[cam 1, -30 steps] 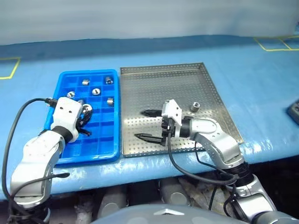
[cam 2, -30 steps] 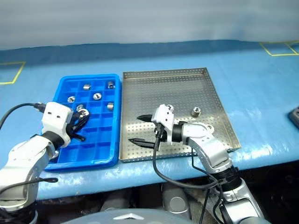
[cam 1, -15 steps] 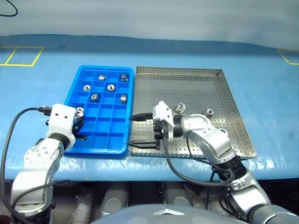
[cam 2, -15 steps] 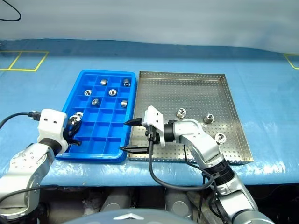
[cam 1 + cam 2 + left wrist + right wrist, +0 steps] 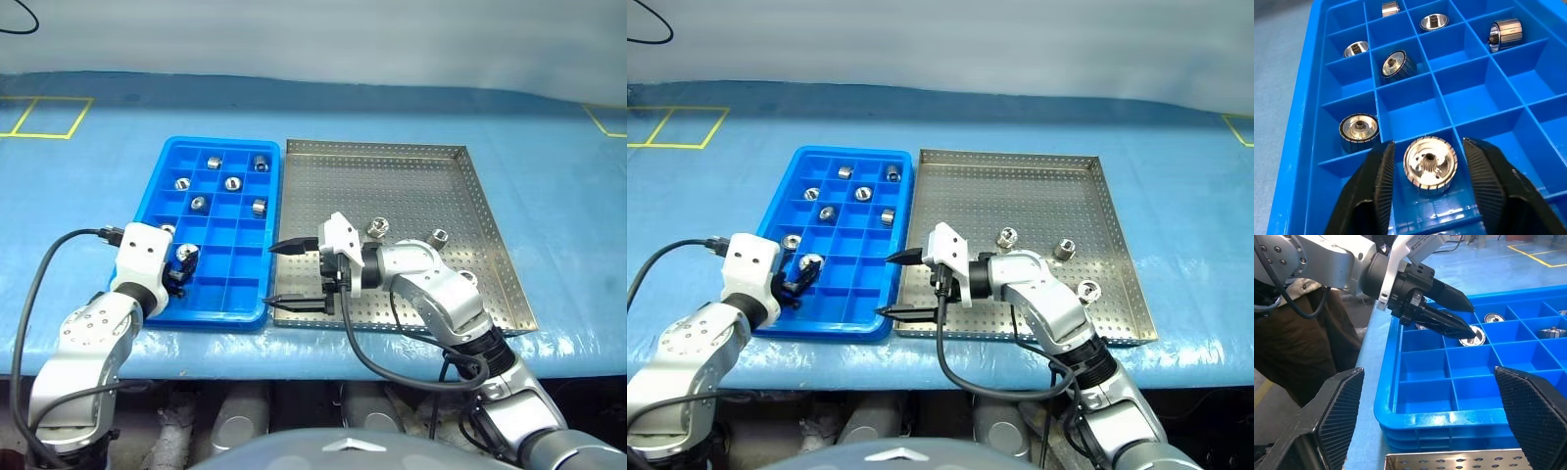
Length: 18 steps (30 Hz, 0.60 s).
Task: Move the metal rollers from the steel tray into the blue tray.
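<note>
Blue tray [image 5: 157, 191]: it lies on the blue table [image 5: 78, 196], just left of the steel tray [image 5: 421, 186], their long rims side by side.
Rollers in blue tray: six sit in separate compartments in the far half, for example one [image 5: 260, 163] near the far right corner. A seventh [image 5: 792, 241] rests by the left wall (about the middle of the tray's length).
Left gripper [image 5: 1425, 181]: it points into the near left part of the blue tray. Its two fingers [image 5: 1376, 186] stand apart on either side of a roller [image 5: 1430, 164], with a small gap visible on each side. This roller sits on the compartment floor with its hollow end facing up.
Rollers in steel tray: three stay on the perforated floor, one [image 5: 376, 228] near the middle, one [image 5: 440, 236] further right, one [image 5: 1087, 290] close to the right rim.
Right gripper [image 5: 286, 275]: it hovers over the near left corner of the steel tray, pointing toward the blue tray. Its fingers are spread wide and nothing is between them.
</note>
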Each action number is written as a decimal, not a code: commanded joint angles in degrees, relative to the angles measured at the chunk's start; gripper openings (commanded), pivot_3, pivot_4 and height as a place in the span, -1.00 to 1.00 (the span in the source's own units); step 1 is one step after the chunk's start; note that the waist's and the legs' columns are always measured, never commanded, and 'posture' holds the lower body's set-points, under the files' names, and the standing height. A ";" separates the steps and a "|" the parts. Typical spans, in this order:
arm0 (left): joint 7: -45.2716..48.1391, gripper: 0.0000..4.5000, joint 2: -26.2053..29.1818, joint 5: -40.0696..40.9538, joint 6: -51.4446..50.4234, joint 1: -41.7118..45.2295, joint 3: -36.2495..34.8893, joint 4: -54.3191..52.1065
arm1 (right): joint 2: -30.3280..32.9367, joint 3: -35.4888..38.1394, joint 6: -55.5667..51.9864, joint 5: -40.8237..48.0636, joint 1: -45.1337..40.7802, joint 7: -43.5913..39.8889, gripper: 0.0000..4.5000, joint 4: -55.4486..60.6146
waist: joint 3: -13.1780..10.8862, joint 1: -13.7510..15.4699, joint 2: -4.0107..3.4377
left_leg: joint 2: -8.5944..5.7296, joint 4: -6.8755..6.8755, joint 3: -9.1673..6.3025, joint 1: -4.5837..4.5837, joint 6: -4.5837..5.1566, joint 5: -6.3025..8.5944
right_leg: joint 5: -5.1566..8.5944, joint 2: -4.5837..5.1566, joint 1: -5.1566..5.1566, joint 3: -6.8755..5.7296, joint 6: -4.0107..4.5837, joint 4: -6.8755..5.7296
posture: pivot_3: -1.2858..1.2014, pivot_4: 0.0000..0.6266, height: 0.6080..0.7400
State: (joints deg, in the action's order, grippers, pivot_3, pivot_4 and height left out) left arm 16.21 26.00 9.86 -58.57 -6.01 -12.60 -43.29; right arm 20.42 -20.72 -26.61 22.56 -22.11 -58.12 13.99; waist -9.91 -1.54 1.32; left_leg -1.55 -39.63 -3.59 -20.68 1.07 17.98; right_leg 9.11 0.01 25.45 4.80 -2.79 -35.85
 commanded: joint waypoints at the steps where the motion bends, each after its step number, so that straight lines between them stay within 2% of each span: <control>1: -0.74 0.65 0.14 -0.43 1.95 0.62 -1.08 -0.41 | 0.00 0.90 1.21 0.23 -0.41 0.42 1.00 1.78 | 0.00 0.00 0.00 | 0.00 0.00 -0.03 0.00 -0.02 -0.01 | 0.00 0.00 -0.01 -0.04 0.01 0.00 | 0.05 -0.52 1.00; 5: 1.16 0.65 -2.67 2.64 9.08 1.54 -2.95 -1.24 | 0.06 1.43 2.01 -0.50 -0.53 1.61 1.00 1.27 | 0.00 0.07 0.00 | -0.01 0.00 -0.14 -0.01 -0.08 -0.05 | 0.02 0.04 -0.04 -0.15 0.05 -0.02 | 0.05 -0.52 1.00; 9: 3.76 0.65 -6.61 8.38 14.78 3.35 -3.64 -2.03 | -1.13 5.68 3.38 -5.40 -1.87 10.97 1.00 -3.32 | 0.01 0.22 0.00 | -0.01 0.00 -0.24 -0.04 -0.16 -0.09 | 0.01 0.07 -0.06 -0.26 0.11 -0.02 | 0.05 -0.52 1.00; 14: 4.93 0.65 -5.34 4.97 19.68 6.02 6.11 2.41 | -2.32 10.72 0.78 -12.57 -3.72 25.72 1.00 -9.97 | 0.02 0.37 -0.03 | -0.02 0.01 -0.30 -0.04 -0.33 -0.19 | -0.04 0.02 -0.06 -0.36 0.27 -0.08 | 0.05 -0.52 1.00; 18: 7.71 0.65 -4.76 4.71 22.46 10.17 12.62 7.12 | -2.04 13.96 -2.58 -12.96 -3.44 29.81 1.00 -9.86 | 0.02 0.24 -0.06 | -0.02 0.03 -0.27 -0.11 -0.34 -0.21 | -0.01 -0.07 -0.05 -0.47 0.33 -0.08 | 0.01 -0.52 1.00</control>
State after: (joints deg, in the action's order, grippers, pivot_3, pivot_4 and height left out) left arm 22.45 20.61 14.64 -38.65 2.62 -1.82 -36.44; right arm 18.22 -8.63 -28.33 9.63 -25.12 -29.73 2.44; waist -9.89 -1.30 1.26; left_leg -1.57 -39.59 -3.86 -20.80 0.74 17.77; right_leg 9.10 -0.06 25.42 4.32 -2.46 -35.92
